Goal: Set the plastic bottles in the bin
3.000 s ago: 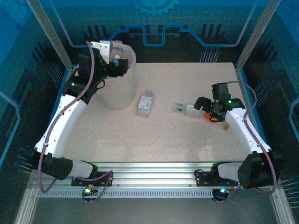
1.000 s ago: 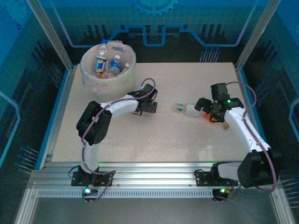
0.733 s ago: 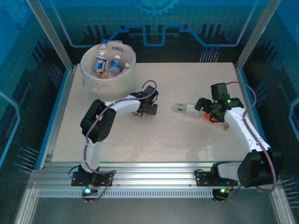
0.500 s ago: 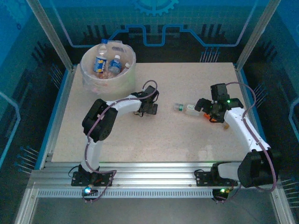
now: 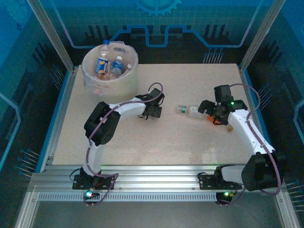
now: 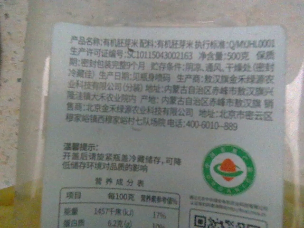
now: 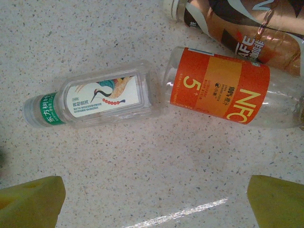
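Right wrist: my right claw [image 7: 154, 202] gapes wide, empty, over the green-capped bottle [image 7: 90, 102], probably light, slick, crushable; I'd grip mid-body. Left claw [image 5: 153, 110]: cannot tell.

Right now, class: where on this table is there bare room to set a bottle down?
Free: the near strip of table between the arms, and the far right corner. Crowded: the bin takes the far left corner; by the right gripper, the green-capped bottle lies beside the orange-labelled bottle.

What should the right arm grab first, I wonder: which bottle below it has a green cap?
The small clear bottle with the bird label, leftmost; the orange NFC bottle and brown coffee bottle show none.
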`<control>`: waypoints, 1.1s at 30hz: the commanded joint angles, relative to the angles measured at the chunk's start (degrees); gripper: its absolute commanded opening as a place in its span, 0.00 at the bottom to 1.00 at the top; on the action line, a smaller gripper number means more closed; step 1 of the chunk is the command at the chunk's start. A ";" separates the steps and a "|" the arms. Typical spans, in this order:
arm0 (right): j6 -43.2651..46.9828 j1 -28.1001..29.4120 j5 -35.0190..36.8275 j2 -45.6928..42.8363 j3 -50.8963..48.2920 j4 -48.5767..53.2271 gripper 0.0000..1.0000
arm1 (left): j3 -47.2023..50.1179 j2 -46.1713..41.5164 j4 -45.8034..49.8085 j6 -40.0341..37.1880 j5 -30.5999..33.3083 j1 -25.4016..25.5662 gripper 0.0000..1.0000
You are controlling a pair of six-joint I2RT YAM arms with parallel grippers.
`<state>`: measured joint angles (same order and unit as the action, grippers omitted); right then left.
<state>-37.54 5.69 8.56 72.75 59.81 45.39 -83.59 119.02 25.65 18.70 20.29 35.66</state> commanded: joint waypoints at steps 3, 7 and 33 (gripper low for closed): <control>-0.60 0.86 0.75 -1.58 -0.85 0.21 1.00 | -2.65 -9.14 1.12 -4.62 -3.82 2.94 0.65; -0.78 0.82 1.05 -1.82 -0.96 0.32 1.00 | -4.31 -15.02 -0.17 -7.51 -9.00 4.45 0.65; -1.31 0.90 -0.36 -2.97 -0.83 0.58 1.00 | -17.05 -35.45 4.00 -14.56 -14.70 -17.18 0.65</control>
<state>-38.17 5.72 8.73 70.83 59.18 45.41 -97.93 83.88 27.99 4.49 7.22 20.86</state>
